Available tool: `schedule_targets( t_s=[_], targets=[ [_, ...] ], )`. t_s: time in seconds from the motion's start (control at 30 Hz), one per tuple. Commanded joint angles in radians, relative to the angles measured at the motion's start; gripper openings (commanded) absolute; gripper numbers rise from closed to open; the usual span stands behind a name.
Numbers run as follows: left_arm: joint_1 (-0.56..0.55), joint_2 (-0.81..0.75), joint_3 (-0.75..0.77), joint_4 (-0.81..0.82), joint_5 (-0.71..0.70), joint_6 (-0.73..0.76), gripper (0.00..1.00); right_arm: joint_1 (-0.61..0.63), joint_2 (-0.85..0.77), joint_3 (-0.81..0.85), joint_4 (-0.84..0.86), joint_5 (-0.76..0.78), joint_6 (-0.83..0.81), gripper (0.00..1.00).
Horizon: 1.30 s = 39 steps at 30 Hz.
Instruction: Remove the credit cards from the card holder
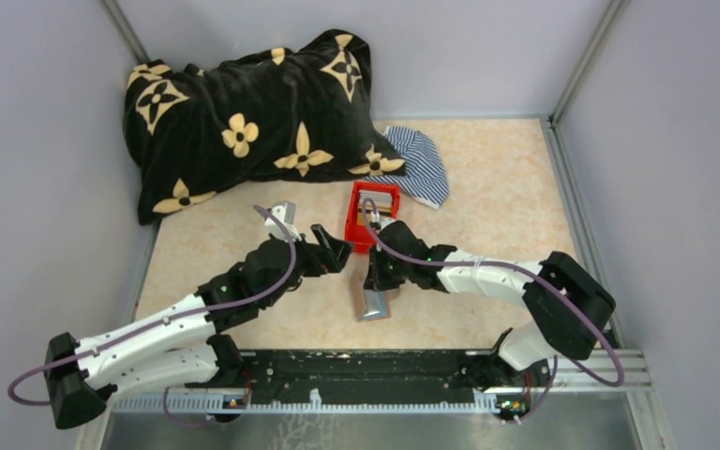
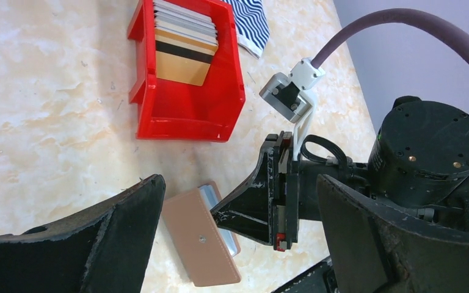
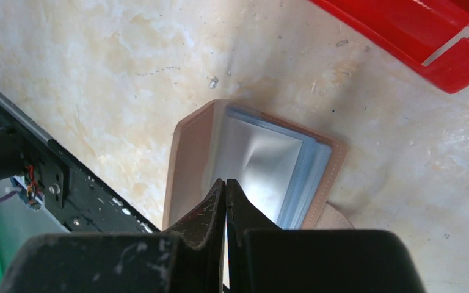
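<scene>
The reddish-brown card holder (image 1: pixel 373 305) (image 2: pixel 198 244) (image 3: pixel 186 159) lies on the table in front of the red box, its flap lifted. Grey and light blue credit cards (image 3: pixel 262 159) (image 2: pixel 210 194) show stacked inside it. My right gripper (image 1: pixel 375 281) (image 2: pixel 217 213) (image 3: pixel 226 182) is shut, with its tips pointing down at the holder's middle, against the cards beside the flap. I cannot tell whether a card is pinched. My left gripper (image 1: pixel 336 251) (image 2: pixel 239 180) hangs wide open just left of the holder, with nothing between its fingers.
A red open-top box (image 1: pixel 372 214) (image 2: pixel 186 116) (image 3: pixel 427 36) holding several upright cards stands just behind the holder. A black flowered cushion (image 1: pixel 244 122) and a striped cloth (image 1: pixel 422 164) lie at the back. The black base rail (image 1: pixel 366 375) runs along the near edge.
</scene>
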State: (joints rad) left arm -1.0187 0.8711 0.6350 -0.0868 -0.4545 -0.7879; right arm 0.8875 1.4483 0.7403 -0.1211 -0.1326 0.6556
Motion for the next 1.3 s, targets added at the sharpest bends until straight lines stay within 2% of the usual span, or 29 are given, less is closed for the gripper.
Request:
schedule_targets(
  t_s=[0.0, 0.2, 0.37, 0.53, 0.7, 0.97, 1.13, 1.27],
  targets=[
    [0.002, -0.037, -0.019, -0.029, -0.033, -0.017, 1.00, 0.009, 0.000, 0.015, 0.039, -0.031, 0.009, 0.00],
    [0.015, -0.071, -0.046, -0.053, -0.048, -0.045, 1.00, 0.073, -0.008, 0.089, 0.003, -0.011, 0.004, 0.00],
    [0.115, -0.126, -0.059, -0.108, 0.009, -0.047, 1.00, 0.083, 0.008, 0.110, 0.039, -0.060, 0.003, 0.00],
    [0.189, -0.179, -0.090, -0.111, 0.091, -0.046, 1.00, 0.099, 0.113, 0.151, 0.054, -0.119, -0.012, 0.00],
    [0.197, -0.196, -0.101, -0.123, 0.097, -0.050, 1.00, 0.129, 0.213, 0.206, 0.043, -0.135, -0.023, 0.00],
    [0.197, -0.205, -0.094, -0.120, 0.112, -0.043, 1.00, 0.130, 0.302, 0.176, 0.066, -0.138, -0.014, 0.00],
    [0.197, -0.125, -0.174, 0.006, 0.246, -0.111, 0.99, 0.128, 0.297, 0.175, 0.076, -0.129, -0.013, 0.00],
    [0.185, 0.043, -0.253, 0.134, 0.468, -0.226, 0.99, 0.124, 0.297, 0.181, 0.088, -0.127, -0.013, 0.00]
  ],
)
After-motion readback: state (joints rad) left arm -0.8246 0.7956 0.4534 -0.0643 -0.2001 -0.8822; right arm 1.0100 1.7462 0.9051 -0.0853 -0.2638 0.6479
